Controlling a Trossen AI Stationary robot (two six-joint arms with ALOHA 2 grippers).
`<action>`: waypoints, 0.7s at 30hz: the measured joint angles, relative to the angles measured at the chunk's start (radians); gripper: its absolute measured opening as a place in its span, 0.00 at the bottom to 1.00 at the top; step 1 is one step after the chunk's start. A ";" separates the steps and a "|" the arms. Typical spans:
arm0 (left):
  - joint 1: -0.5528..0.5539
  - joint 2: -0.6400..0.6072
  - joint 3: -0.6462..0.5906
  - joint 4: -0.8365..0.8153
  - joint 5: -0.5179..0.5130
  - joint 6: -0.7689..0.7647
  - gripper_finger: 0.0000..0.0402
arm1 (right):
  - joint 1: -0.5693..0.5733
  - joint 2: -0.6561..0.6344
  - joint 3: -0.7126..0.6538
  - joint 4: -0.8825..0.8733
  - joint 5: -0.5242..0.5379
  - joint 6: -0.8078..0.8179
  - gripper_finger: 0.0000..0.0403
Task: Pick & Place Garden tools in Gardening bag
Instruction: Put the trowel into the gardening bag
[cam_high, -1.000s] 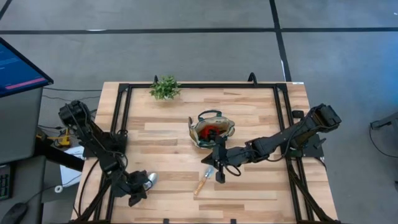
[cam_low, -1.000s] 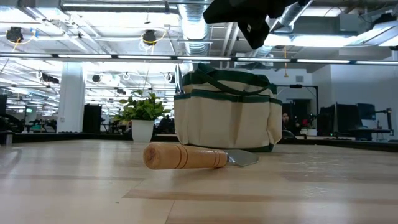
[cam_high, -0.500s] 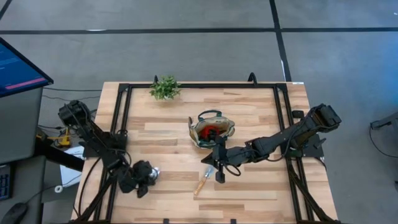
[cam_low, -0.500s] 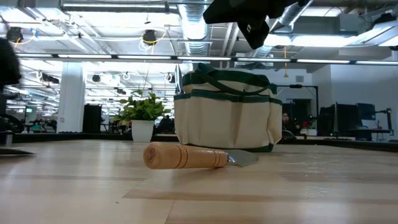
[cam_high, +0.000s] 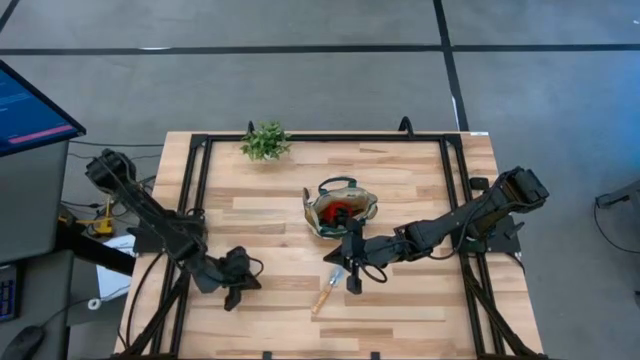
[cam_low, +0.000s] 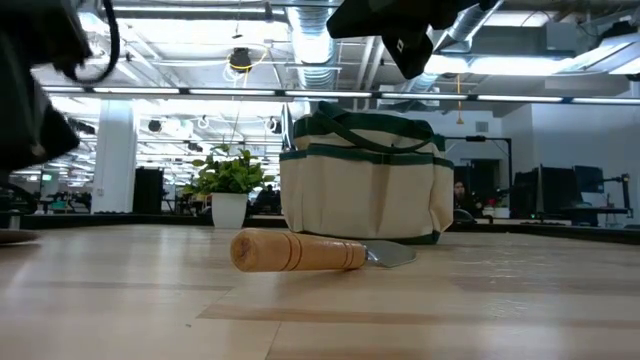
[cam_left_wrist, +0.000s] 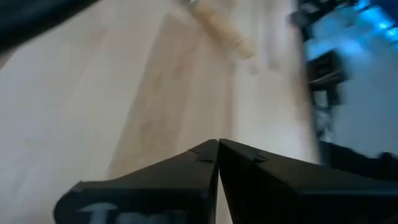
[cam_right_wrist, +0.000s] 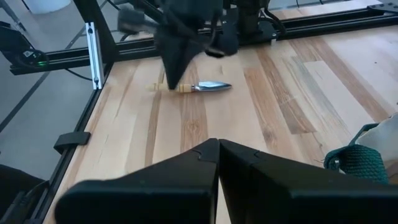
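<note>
The beige gardening bag (cam_high: 342, 208) with green trim stands at the table's middle, with red and dark tools inside. A wooden-handled trowel (cam_high: 325, 293) lies flat on the table in front of the bag (cam_low: 365, 190). My right gripper (cam_high: 352, 281) hangs shut and empty above this trowel (cam_low: 300, 251). A second trowel (cam_right_wrist: 199, 87) with a silver head lies flat on the table's near left. My left gripper (cam_high: 245, 282) is shut, and its tip (cam_right_wrist: 171, 84) points down at that trowel's handle. The high view hides this trowel under the left gripper. My left gripper's shut tip (cam_right_wrist: 171, 84) stands at the second trowel's handle end (cam_right_wrist: 158, 88), slanting down from above. I cannot tell whether it touches the handle. The trowel lies flat on the table.
A small green potted plant (cam_high: 265, 140) stands at the far edge, left of centre. Black frame rails (cam_high: 197, 190) run along the table's left, right and far sides. Bare wood lies between the two trowels.
My left gripper has swung toward the table's right and far side, rising a little and rolling about its own line. The second trowel's silver head, which showed beside it in the high view, is now covered by it. My right gripper has kept still.
</note>
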 joint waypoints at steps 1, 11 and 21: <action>-0.002 -0.029 0.005 -0.024 0.012 0.000 0.00 | 0.000 0.000 0.000 0.000 0.000 0.000 0.00; -0.028 -0.109 0.011 -0.365 0.223 -0.231 0.00 | 0.001 0.000 0.000 0.000 0.000 0.000 0.00; -0.042 -0.039 0.011 -0.395 0.326 -0.322 0.00 | 0.001 0.000 0.000 -0.003 0.000 0.000 0.00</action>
